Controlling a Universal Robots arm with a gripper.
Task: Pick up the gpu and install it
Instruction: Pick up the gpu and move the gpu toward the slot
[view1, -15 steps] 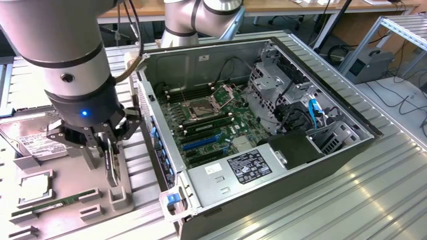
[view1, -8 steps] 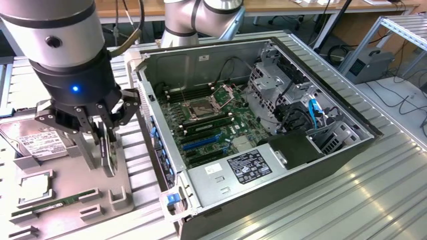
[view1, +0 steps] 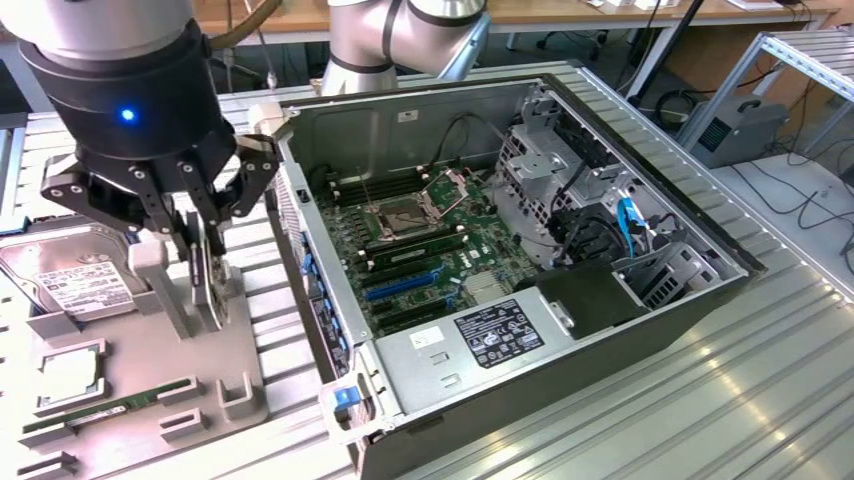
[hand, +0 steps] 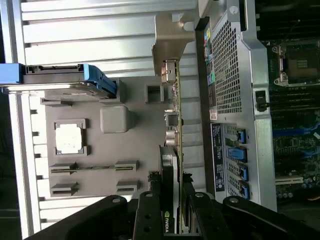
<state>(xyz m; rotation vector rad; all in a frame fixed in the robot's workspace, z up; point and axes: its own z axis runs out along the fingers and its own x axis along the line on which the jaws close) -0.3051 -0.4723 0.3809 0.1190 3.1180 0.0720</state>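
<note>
Spanning the workshop floor (desks and cables behind) is a ribbed metal table (view1: 721, 400) that carries an open computer case (view1: 534, 260) and a grey holder tray (view1: 220, 365). The gpu (view1: 211, 295) stands on edge over that tray, its long axis parallel to the case's perforated wall (hand: 227, 75). The gripper (view1: 203, 245) is clenched on its upper edge. A hard drive (view1: 74, 280), a processor (view1: 67, 370) and a memory stick (view1: 107, 410) lie nearby; the wall separates card from motherboard (view1: 427, 250).

The gpu (view1: 204, 268) stands on edge over the tray (view1: 200, 375) — computer case (view1: 387, 130) at the exterior view's right.
</note>
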